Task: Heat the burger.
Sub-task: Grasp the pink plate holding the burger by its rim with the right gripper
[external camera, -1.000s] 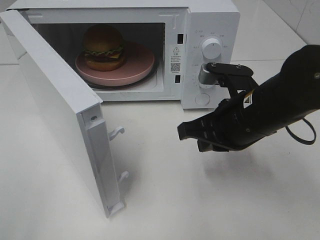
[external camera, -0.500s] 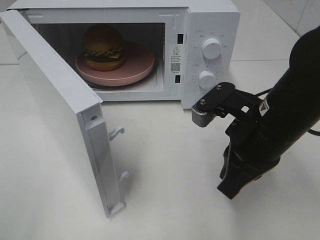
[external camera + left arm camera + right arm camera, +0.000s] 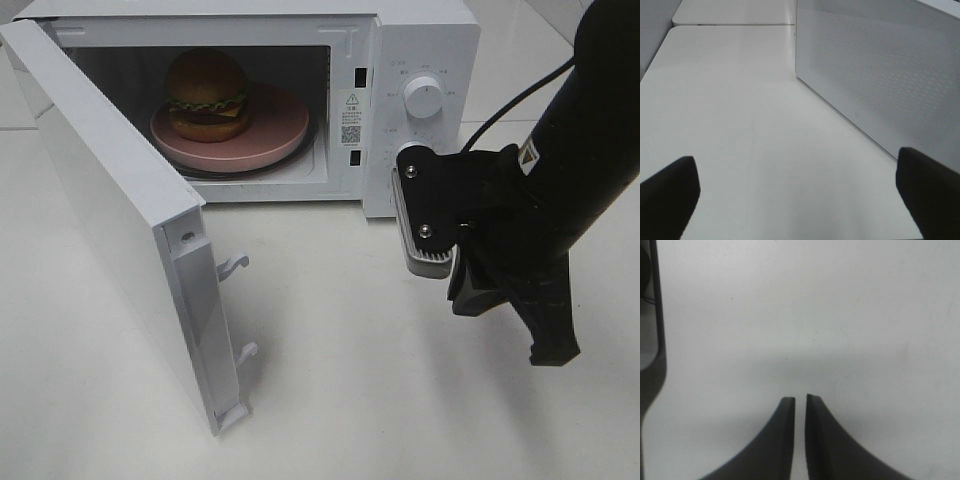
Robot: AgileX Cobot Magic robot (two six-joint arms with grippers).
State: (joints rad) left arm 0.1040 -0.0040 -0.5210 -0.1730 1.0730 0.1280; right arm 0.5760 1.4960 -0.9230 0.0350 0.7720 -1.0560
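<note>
The burger (image 3: 207,95), golden buns with green lettuce and a dark patty, sits on a round pink plate (image 3: 283,128) inside the white microwave (image 3: 420,35), whose door (image 3: 110,200) stands swung wide open to the left. My right gripper (image 3: 553,352) hangs in front of the control panel, right of the cavity, fingers pointing down at the table. In the right wrist view, the right gripper (image 3: 800,402) shows only a thin slit between its fingertips, holding nothing. The left gripper (image 3: 799,200) stands wide open and empty beside the door's outer face (image 3: 880,75).
The upper knob (image 3: 424,97) on the panel shows; the lower one is hidden behind my right wrist. Two door latch hooks (image 3: 233,266) stick out from the door's free edge. White tabletop (image 3: 330,390) lies in front of the microwave.
My right gripper has turned about a quarter turn and shifted right. Its fingers have parted slightly. Burger, plate and door have not moved.
</note>
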